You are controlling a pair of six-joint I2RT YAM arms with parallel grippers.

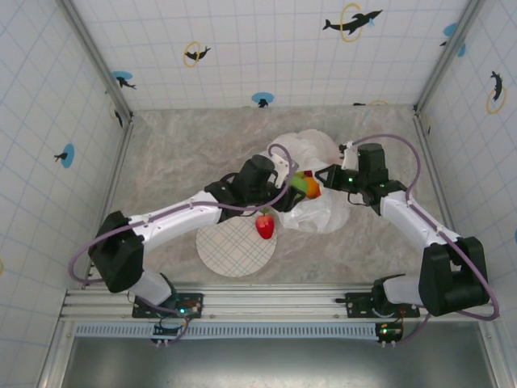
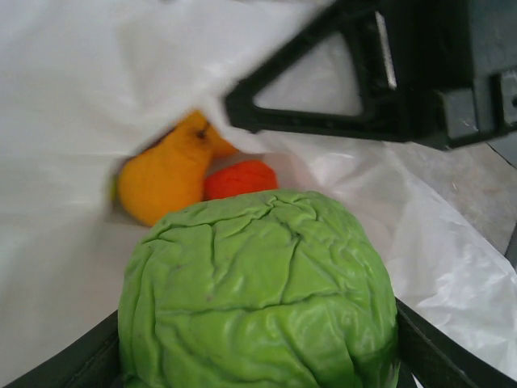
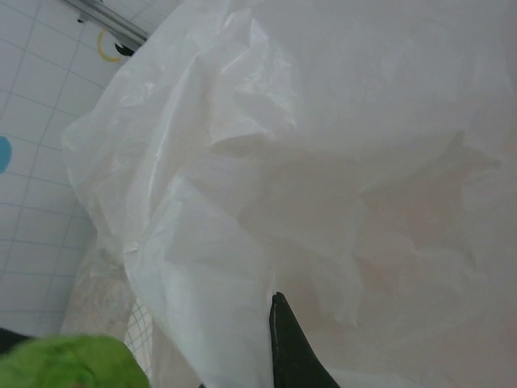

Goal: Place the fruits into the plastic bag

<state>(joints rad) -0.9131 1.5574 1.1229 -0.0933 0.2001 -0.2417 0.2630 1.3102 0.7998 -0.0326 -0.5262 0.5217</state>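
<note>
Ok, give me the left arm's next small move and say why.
Probably push the left gripper a little deeper into the plastic bag before any release. It holds the green leafy toy at the bag's mouth, with a yellow pear and an orange-red fruit lying further inside, and the right gripper sits at the rim, so dropping here might miss.

- A green wrinkly ball (image 2: 258, 283) sits between two dark fingers (image 2: 440, 352).
- A yellow pear (image 2: 166, 174) and a red fruit (image 2: 240, 178) touch, inside the white bag (image 2: 73, 97).
</note>
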